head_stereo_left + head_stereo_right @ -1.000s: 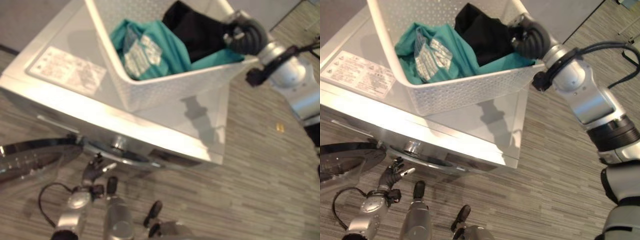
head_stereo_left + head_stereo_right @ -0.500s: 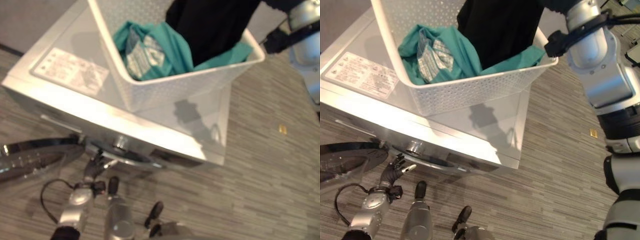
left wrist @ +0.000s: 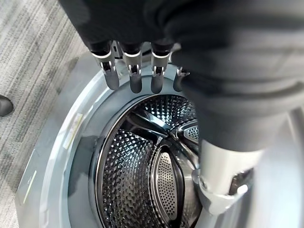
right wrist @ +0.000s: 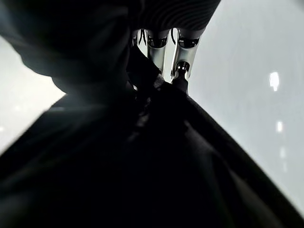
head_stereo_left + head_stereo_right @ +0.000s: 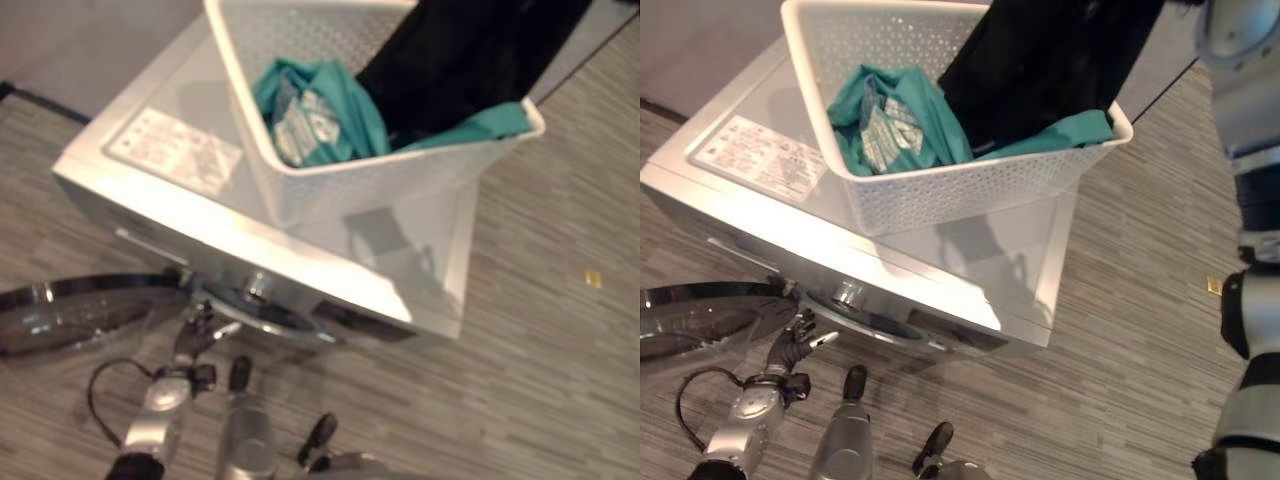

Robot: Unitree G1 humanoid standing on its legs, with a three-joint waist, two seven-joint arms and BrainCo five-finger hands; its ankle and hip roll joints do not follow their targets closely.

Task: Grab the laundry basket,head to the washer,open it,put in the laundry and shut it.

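A white perforated laundry basket (image 5: 940, 195) stands on top of the silver washer (image 5: 980, 265). In it lies a teal garment (image 5: 895, 125). A black garment (image 5: 1040, 70) hangs stretched upward out of the basket's far right side. My right hand (image 4: 159, 47) is shut on this black cloth (image 4: 142, 166), fingers curled into its folds. The washer's round glass door (image 5: 700, 315) is swung open to the left. My left hand (image 5: 790, 345) hovers open just in front of the opening, and past its straight fingers (image 3: 133, 78) the steel drum (image 3: 142, 171) shows no laundry.
A printed label (image 5: 760, 160) lies on the washer's top, left of the basket. Striped wood-look floor (image 5: 1120, 360) surrounds the washer, with a small yellow mark (image 5: 1214, 285) at the right. A grey wall stands behind.
My right hand has risen from inside the basket, pulling the black garment up with it. The camera has shifted. The left hand stays by the open door.
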